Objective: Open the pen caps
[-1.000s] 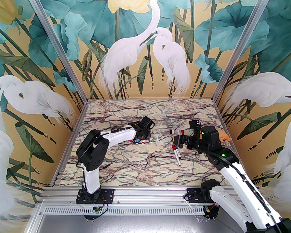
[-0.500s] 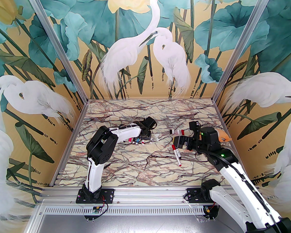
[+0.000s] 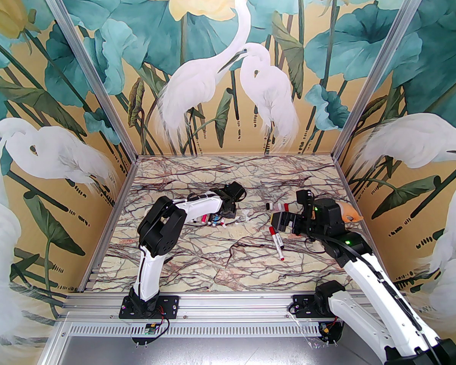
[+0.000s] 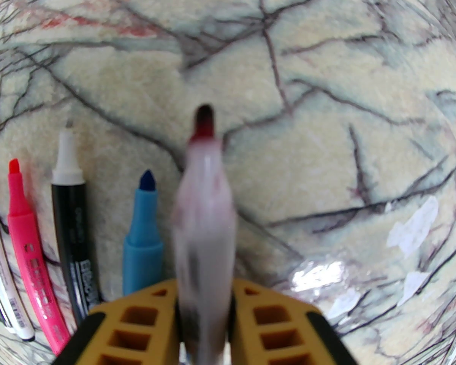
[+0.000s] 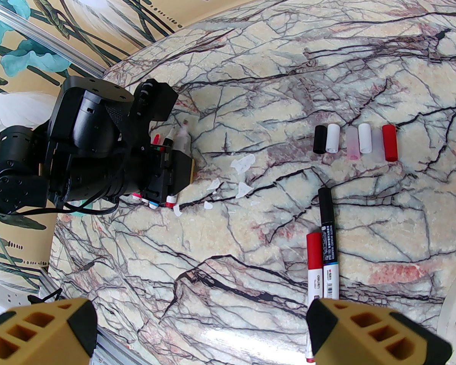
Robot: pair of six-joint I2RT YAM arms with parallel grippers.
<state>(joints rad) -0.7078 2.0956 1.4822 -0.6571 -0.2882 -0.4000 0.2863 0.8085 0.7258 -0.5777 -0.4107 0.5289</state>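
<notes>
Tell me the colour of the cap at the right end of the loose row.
Solid red: the short cylindrical plastic cap, clearest in the right wrist view.

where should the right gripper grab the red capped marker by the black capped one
Grip the red-capped marker by its white barrel just below the cap. It lies flat, so bring the open right gripper straight down, jaws across its width. The black-capped marker lies close alongside, so that finger probably has little room.
</notes>
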